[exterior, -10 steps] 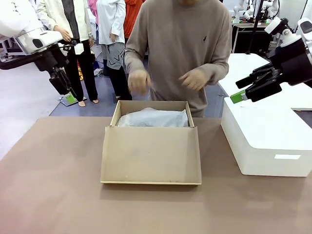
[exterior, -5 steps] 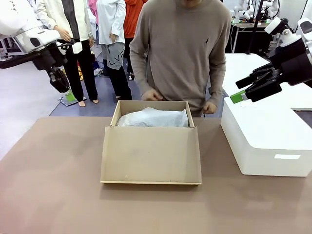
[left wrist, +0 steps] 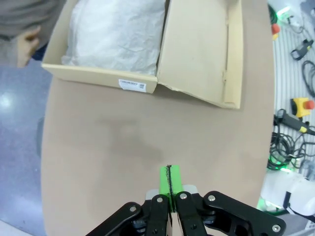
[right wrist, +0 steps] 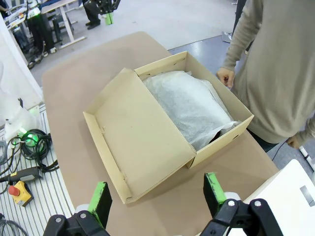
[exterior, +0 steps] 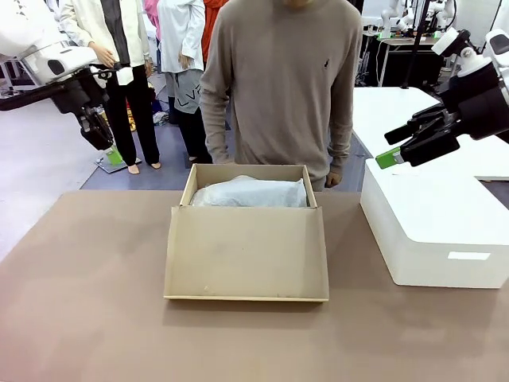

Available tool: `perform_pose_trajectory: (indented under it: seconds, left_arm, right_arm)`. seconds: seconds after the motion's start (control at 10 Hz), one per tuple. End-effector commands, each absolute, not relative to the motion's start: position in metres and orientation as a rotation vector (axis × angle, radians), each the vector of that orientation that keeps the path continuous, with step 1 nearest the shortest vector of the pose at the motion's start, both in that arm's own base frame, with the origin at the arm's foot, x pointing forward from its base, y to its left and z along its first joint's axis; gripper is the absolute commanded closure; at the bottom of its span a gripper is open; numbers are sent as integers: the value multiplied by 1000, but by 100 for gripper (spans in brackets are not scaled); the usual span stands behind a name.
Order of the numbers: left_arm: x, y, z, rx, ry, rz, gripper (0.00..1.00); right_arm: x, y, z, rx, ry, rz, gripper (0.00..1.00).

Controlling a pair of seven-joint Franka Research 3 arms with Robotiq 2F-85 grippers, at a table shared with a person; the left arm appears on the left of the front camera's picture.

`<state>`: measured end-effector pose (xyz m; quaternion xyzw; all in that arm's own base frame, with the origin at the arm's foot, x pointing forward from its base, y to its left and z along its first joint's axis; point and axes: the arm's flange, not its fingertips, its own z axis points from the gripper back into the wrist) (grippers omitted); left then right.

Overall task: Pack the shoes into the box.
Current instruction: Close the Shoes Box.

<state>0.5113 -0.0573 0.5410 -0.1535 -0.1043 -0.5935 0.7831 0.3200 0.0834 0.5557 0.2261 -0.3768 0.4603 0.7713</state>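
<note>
Frontally, the tan-brown cardboard shoebox (exterior: 189,187) sits mid-table on the brown tabletop (exterior: 79,302). Its hinged lid (exterior: 246,255) is folded flat toward the robot, and crinkled white tissue paper (exterior: 250,193) is heaped in the tray. A person in a taupe sweater (exterior: 278,79) stands at the far edge, arms down. The large white block-shaped box (exterior: 437,231) lies to the right, and the right gripper (exterior: 390,147) hovers by its far left corner. The left gripper (exterior: 110,147) hangs beyond the table's far left corner, its opening unreadable from here.

The left wrist view settles that: its green pads (left wrist: 169,179) are pressed together on nothing, above bare table. This view also shows a white label (left wrist: 133,85) on the shoebox's end wall.

In the right wrist view that gripper's pads (right wrist: 101,196) are spread wide and empty near the lid. The person's hand (right wrist: 226,77) hangs beside the tray's far wall.
</note>
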Motion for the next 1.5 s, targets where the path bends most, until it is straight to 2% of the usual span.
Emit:
perform_pose_trajectory:
  seconds: [0.0, 0.3, 0.7, 1.0, 1.4]
  left_arm:
    - [510, -59, 541, -338, -219, -1299, 100]
    - [511, -60, 540, -334, -221, -1288, 100]
    - [523, -63, 489, -559, -263, -1275, 100]
    - [532, -57, 453, -634, -203, -1266, 100]
    - [534, -58, 425, -710, -194, -1264, 100]
  right_arm:
    - [324, 83, 555, 508, -835, 1020, 0]
    - [324, 83, 555, 508, -835, 1020, 0]
    - [324, 83, 555, 508, -835, 1020, 0]
    - [324, 83, 555, 508, -835, 1020, 0]
    - [324, 83, 555, 508, -835, 1020, 0]
